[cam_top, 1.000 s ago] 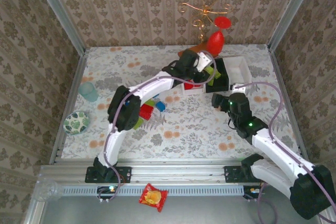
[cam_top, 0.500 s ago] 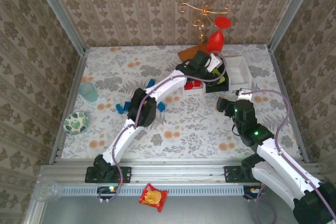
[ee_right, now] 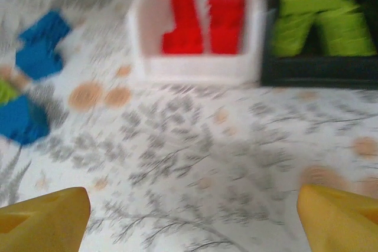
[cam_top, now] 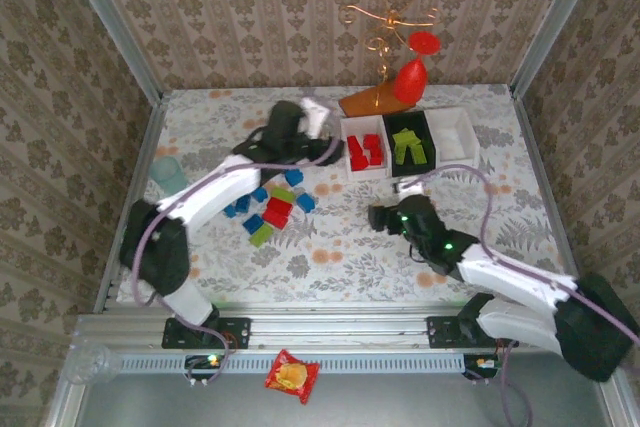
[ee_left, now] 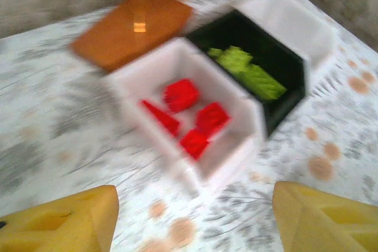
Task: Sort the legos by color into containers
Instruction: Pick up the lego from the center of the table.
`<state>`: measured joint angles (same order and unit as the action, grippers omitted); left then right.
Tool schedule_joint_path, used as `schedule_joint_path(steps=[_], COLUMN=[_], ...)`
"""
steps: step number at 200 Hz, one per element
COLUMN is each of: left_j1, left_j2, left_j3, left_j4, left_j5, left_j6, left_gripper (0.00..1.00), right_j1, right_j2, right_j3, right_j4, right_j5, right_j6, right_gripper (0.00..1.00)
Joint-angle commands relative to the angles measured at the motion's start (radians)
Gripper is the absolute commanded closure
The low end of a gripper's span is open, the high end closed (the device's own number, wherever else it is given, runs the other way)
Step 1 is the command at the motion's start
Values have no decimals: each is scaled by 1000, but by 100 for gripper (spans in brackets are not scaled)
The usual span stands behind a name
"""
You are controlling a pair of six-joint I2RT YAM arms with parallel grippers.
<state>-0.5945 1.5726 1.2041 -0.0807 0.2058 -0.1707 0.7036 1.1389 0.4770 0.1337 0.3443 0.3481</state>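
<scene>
Legos not yet sorted lie in a loose cluster of blue, red and lime-green pieces on the floral table, to the left of the containers and apart from them. The sorted ones show the scheme. Red bricks sit in the white container, and green bricks sit in the black container pressed against its side. The second white container at the end of the row holds nothing, so it is presumably meant for blue.

The left gripper hangs just to the left of the white container with the red pieces. Its jaws are spread wide with nothing between them, and the loose cluster lies nearer the robot and off to its left.

The right gripper hovers low over bare table, likewise gaping and empty, facing the red and green loads. Blue bricks lie ahead of its left finger, a short reach away, which makes blue the likely next pick.
</scene>
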Motion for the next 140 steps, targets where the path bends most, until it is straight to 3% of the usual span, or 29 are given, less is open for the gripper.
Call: schedule_joint_path(steps=[1, 35, 95, 140], left_j1=[89, 186, 322, 334], left_j2=[-124, -341, -521, -519], left_j3=[-203, -414, -527, -528], left_j4=[61, -10, -101, -90], left_j5=[24, 23, 44, 58], left_j6=[-143, -153, -133, -134], left_gripper=[29, 26, 21, 21], right_j1=[77, 115, 127, 112], right_j2=[165, 490, 788, 908], right_j3=[115, 300, 517, 623], right_j4=[120, 169, 166, 128], right_j5=[-75, -237, -270, -282], right_j6=[-97, -144, -226, -263], right_gripper=[8, 10, 13, 33])
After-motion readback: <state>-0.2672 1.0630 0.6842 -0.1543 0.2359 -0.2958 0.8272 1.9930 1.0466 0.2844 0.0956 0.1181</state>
